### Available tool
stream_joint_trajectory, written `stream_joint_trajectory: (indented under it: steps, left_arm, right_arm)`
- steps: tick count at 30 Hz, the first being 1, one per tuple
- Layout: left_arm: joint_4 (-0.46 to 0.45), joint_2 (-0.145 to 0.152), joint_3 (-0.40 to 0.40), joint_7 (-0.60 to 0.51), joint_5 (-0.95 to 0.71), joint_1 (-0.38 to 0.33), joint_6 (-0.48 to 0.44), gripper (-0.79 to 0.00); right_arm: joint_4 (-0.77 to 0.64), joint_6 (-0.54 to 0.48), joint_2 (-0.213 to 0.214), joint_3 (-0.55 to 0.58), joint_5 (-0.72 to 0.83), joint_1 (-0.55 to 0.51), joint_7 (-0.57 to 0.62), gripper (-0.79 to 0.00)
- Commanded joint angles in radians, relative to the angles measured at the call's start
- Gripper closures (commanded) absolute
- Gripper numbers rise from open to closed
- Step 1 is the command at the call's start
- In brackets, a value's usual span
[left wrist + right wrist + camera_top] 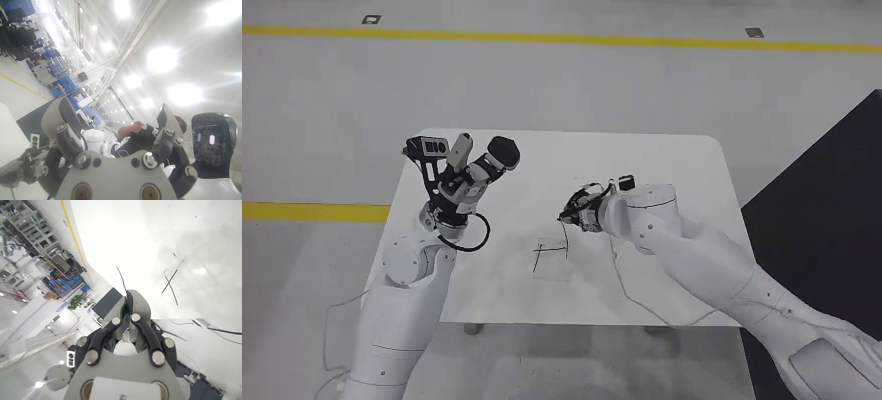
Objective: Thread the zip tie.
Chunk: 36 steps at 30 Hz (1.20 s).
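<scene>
The white table [682, 160] serves as the work surface, and both arms sit over its middle band. Taking the table in the top view as a clock face, the left gripper [113, 108] stands out toward 10 o'clock. It is lifted well off the surface and tipped upward, its fingers [65, 113] spread wide with nothing between them. That pose looks like waiting: it is open and out of the way, ready to take the other end once it is offered.

The right gripper [127, 294] sits close to the centre of the dial, low over the table. Its fingers are pressed together on a black zip tie [121, 277], pinching it near one end so that a thin length sticks out free beyond the tips. Holding it this way probably leaves the loose length free to be steered into the tie's head, though I cannot tell which end is the head.

Just at 7 o'clock from the right gripper, two spare ties [542, 252] lie crossed flat on the table. They seem to rest on a clear plastic sheet [189, 275], kept near as spares.
</scene>
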Motion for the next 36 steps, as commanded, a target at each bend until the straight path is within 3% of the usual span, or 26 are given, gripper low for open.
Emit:
stream_joint_trajectory:
  steps: [1, 9, 17, 18, 19, 22, 30, 36]
  left_arm:
    - [0.0, 0.0, 0.0, 0.0, 0.0, 0.0, 0.0, -0.785]
    - [0.0, 0.0, 0.0, 0.0, 0.0, 0.0, 0.0, -0.785]
    - [0.0, 0.0, 0.0, 0.0, 0.0, 0.0, 0.0, -0.785]
    - [0.0, 0.0, 0.0, 0.0, 0.0, 0.0, 0.0, -0.785]
    - [0.0, 0.0, 0.0, 0.0, 0.0, 0.0, 0.0, -0.785]
    - [0.0, 0.0, 0.0, 0.0, 0.0, 0.0, 0.0, -0.785]
    - [0.0, 0.0, 0.0, 0.0, 0.0, 0.0, 0.0, -0.785]
    - [0.0, 0.0, 0.0, 0.0, 0.0, 0.0, 0.0, -0.785]
  right_arm:
    - [0.061, 0.005, -0.037, -0.06, -0.004, 0.047, 0.0, 0.0]
    - [0.347, 0.046, -0.174, -0.207, 0.031, 0.132, 0.072, 0.0]
    - [0.506, 0.076, -0.275, -0.274, -0.014, 0.157, 0.104, 0.0]
    - [0.513, 0.077, -0.284, -0.276, -0.021, 0.161, 0.106, -0.062]
    - [0.523, 0.078, -0.292, -0.275, -0.026, 0.165, 0.109, -0.142]
    - [0.547, 0.087, -0.311, -0.27, -0.039, 0.173, 0.116, -0.262]
    - [0.536, 0.122, -0.338, -0.251, -0.088, 0.169, 0.115, -0.228]
    - [0.477, 0.158, -0.325, -0.206, -0.129, 0.147, 0.094, -0.222]
